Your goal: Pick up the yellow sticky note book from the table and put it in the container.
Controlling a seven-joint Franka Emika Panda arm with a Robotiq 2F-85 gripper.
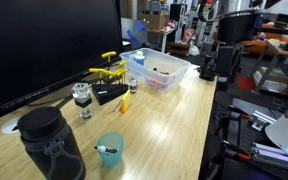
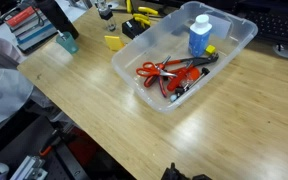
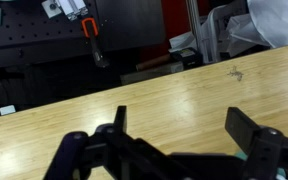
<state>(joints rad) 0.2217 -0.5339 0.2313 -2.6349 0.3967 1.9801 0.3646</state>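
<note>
Wrist view is showing my fingers [image 3: 242,128] spread wide, empty, above the tabletop [image 3: 184,95]. Yellow sticky note book [image 2: 114,43] is lying beside the container [image 2: 156,45].

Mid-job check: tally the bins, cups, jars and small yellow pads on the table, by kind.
Bin: 1
Cup: 1
Jar: 2
Yellow pad: 1
Total: 5
</note>
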